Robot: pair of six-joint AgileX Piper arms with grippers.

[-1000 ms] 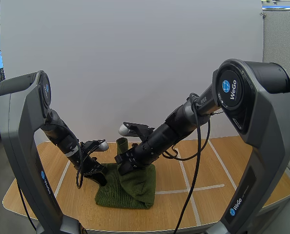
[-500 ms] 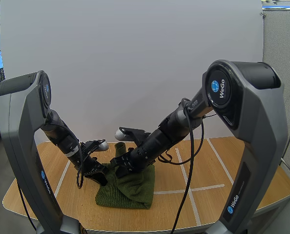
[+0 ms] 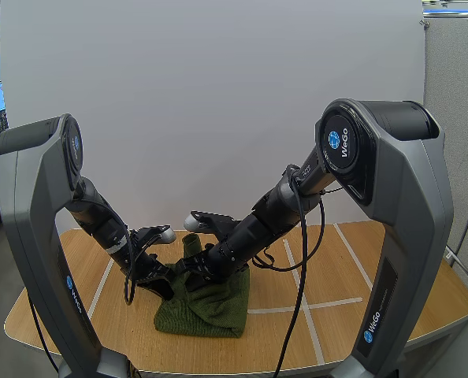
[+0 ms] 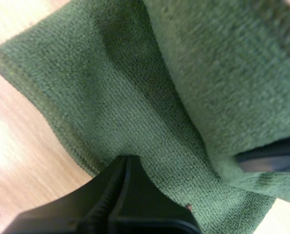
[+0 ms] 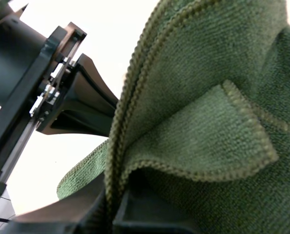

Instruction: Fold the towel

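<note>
**Both grippers on the green towel, one hem lifted**

The green towel (image 3: 212,305) lies bunched and partly folded on the wooden table (image 3: 352,268), towards the table's left of centre in the high view. Its near edge is rounded where one layer lies doubled over another.

The left gripper (image 3: 161,285) sits low at the towel's left edge, down against the table. In the left wrist view its two black fingers lie together as a dark wedge. The towel's stitched hem runs into their tips, and they rest shut on top of the cloth there. More layers of green cloth are draped just beyond them.

The right gripper (image 3: 189,268) is over the towel's back left part, just beside the left gripper. It holds a flap of the towel that stands up off the pile. In the right wrist view the doubled hem runs down between its fingers, which are clamped on it. A folded corner of the cloth sticks out beside them. The left gripper's fingers are close behind that raised hem.
</note>
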